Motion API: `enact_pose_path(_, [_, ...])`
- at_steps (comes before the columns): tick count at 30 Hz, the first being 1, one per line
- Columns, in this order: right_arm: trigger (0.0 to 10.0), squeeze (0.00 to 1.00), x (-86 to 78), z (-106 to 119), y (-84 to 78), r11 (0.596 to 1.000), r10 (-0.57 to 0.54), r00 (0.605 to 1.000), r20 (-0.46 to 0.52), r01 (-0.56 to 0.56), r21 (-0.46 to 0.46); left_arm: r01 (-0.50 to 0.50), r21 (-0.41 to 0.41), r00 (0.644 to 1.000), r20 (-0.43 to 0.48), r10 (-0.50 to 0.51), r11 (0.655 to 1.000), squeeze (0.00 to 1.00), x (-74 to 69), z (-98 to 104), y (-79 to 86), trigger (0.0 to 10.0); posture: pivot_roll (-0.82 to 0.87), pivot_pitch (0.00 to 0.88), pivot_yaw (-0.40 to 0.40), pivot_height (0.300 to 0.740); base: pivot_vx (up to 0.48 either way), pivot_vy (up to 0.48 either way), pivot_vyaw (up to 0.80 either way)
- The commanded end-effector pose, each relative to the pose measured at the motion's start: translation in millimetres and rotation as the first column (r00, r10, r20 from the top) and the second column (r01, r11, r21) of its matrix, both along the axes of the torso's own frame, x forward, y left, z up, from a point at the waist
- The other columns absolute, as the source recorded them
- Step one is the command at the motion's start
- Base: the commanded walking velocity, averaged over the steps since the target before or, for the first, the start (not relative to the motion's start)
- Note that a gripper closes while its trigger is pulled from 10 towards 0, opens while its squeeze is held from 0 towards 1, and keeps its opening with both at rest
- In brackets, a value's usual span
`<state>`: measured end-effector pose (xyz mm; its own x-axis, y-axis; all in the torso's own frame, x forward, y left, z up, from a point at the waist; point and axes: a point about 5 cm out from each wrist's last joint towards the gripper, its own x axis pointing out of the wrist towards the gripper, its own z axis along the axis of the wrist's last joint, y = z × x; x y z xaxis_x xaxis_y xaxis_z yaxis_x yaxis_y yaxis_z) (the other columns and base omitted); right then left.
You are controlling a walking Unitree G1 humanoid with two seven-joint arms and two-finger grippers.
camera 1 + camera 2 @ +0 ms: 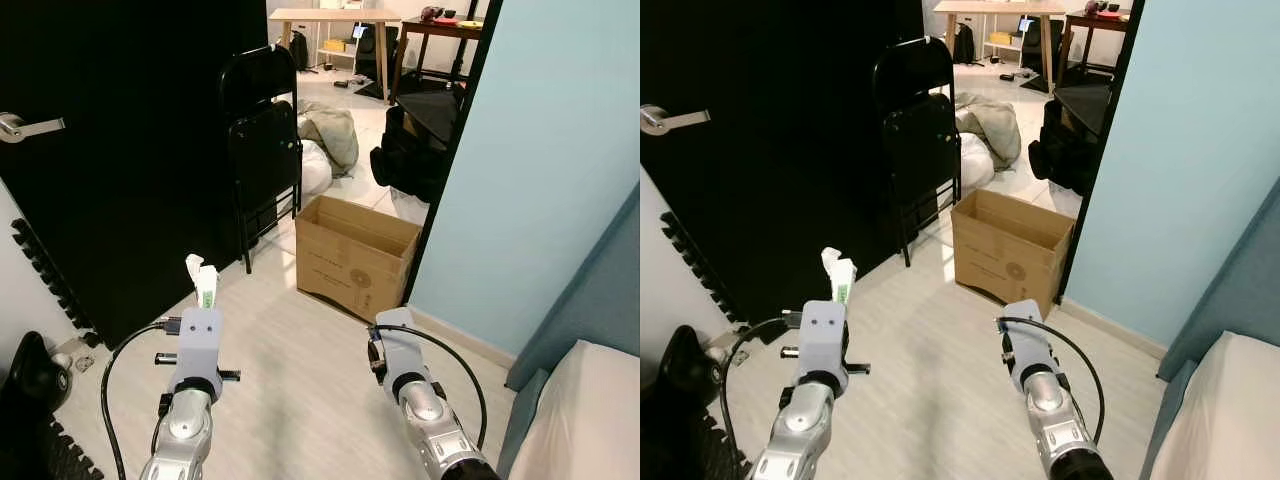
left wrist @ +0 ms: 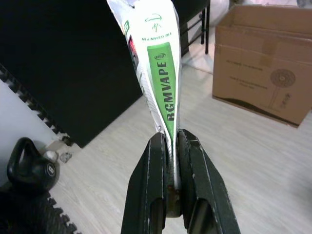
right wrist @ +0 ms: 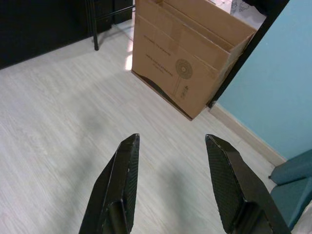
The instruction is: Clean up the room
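Note:
My left gripper [image 2: 170, 146] is shut on a flat white and green wrapper [image 2: 157, 73], held up over the pale wood floor; the wrapper [image 1: 203, 280] sticks up above my left wrist. An open cardboard box [image 1: 355, 255] stands on the floor ahead, by the edge of the light blue wall, and shows as the box [image 3: 190, 58] beyond my right fingers. My right gripper [image 3: 170, 146] is open over bare floor, with nothing between its fingers [image 3: 124, 165].
A black folding chair [image 1: 262, 140] stands left of the box against a black door [image 1: 110, 150]. A kettlebell [image 2: 29, 168] and black foam mat lie at the left. Bags [image 1: 410, 150] and bundled cloth [image 1: 325, 135] sit beyond the box. A bed corner [image 1: 590, 420] is at the right.

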<state>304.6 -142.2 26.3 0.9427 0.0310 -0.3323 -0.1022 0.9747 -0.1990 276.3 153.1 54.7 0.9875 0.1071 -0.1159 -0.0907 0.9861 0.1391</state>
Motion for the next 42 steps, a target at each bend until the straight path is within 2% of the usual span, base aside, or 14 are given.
enact_pose_path(1, [10.0, 0.0, 0.9, 0.3, 0.8, 1.0, -0.012, 1.0, 0.004, 0.012, -0.005, 0.002, -0.018, 1.0, -0.002, -0.002, 1.0, 0.0, -1.6, 1.2, -1.7, 10.0, 0.08, 0.021, -0.019, 0.734, 0.0, 0.0, 0.0])
enact_pose_path(9, [10.0, 0.0, 0.3, 1.4, 2.3, 1.0, 0.004, 1.0, 0.017, -0.003, -0.019, -0.028, -0.045, 0.999, 0.014, 0.029, 0.999, 0.0, -1.7, 2.4, 1.5, 10.0, 0.08, 0.022, -0.02, 0.734, 0.065, 0.0, 0.0])
enact_pose_path(14, [10.0, 0.0, 0.5, 2.9, 5.0, 0.999, 0.026, 0.999, 0.029, -0.025, -0.031, -0.009, -0.017, 1.0, 0.021, 0.01, 1.0, 0.0, -1.8, 4.2, 2.8, 10.0, 0.08, 0.024, -0.021, 0.734, 0.301, 0.0, 0.0])
enact_pose_path(42, [10.0, 0.0, 0.9, 3.2, 10.1, 0.999, 0.035, 0.999, 0.029, -0.034, -0.02, 0.009, 0.017, 1.0, 0.029, -0.009, 1.0, 0.0, -0.1, 10.7, 5.3, 10.0, 0.1, 0.021, -0.02, 0.734, 0.323, 0.0, 0.0])
